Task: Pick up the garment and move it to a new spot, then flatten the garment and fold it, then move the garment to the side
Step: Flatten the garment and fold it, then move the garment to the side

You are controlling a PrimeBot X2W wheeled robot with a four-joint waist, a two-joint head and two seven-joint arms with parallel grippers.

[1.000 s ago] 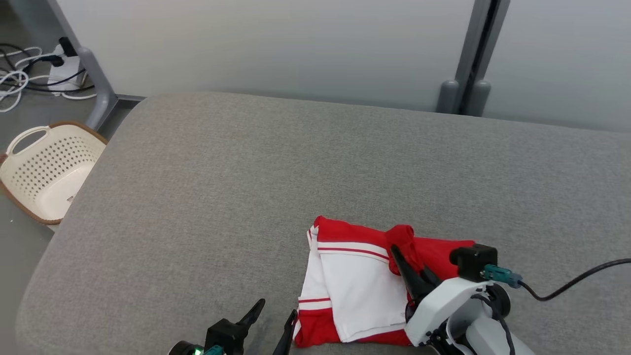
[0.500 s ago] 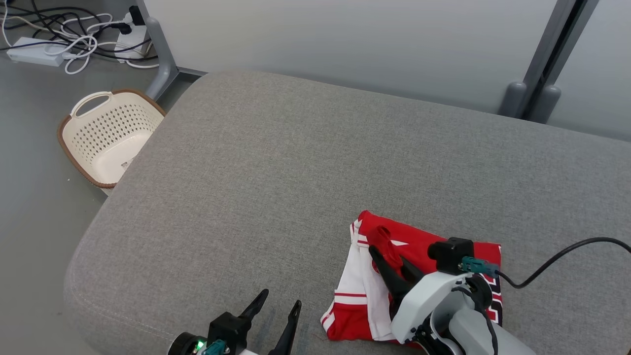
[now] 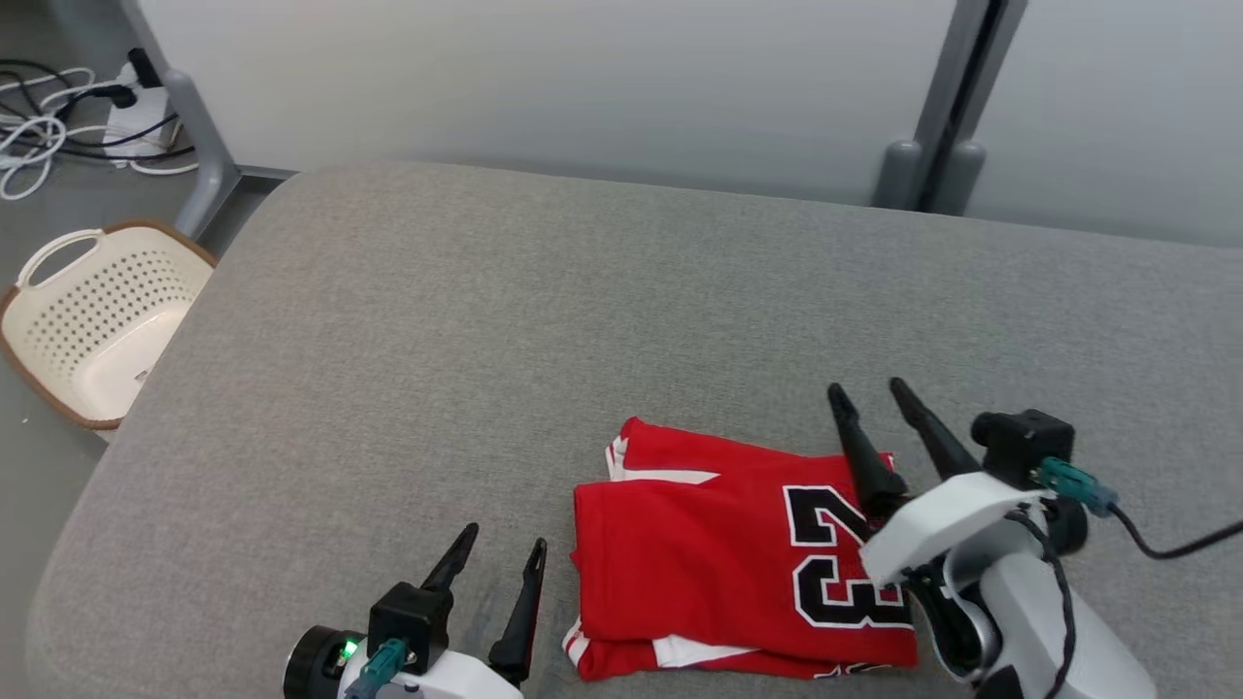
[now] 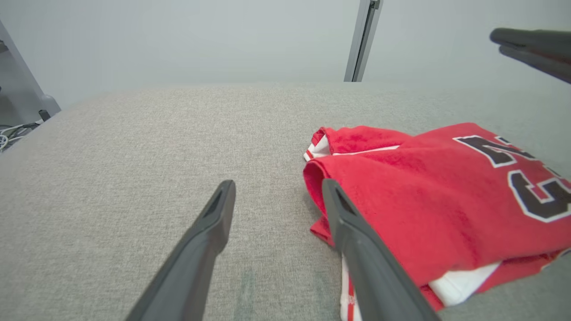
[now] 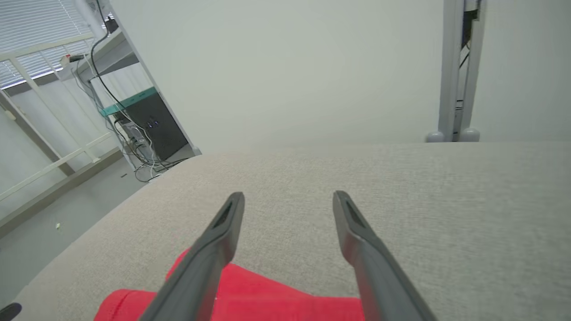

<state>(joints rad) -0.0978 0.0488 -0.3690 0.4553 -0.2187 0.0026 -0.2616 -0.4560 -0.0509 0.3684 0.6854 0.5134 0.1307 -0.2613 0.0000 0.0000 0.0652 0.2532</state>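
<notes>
A grey padded top (image 3: 544, 320) fronts a pale wall (image 3: 544, 87). Far left, a basket (image 3: 97, 311) and cables (image 3: 39, 146) sit on grey floor (image 3: 29, 505).

One red garment (image 3: 699, 553), one cream basket (image 3: 97, 301), one grey worktop (image 3: 486, 340) and two grippers: a left gripper (image 3: 505, 539) and a right gripper (image 3: 864, 388).

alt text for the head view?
A folded red jersey numbered 23 lies near the front of a grey cushion, with the open left gripper beside its left edge and the open right gripper over its right side. A cream basket stands on the floor, far left.
</notes>
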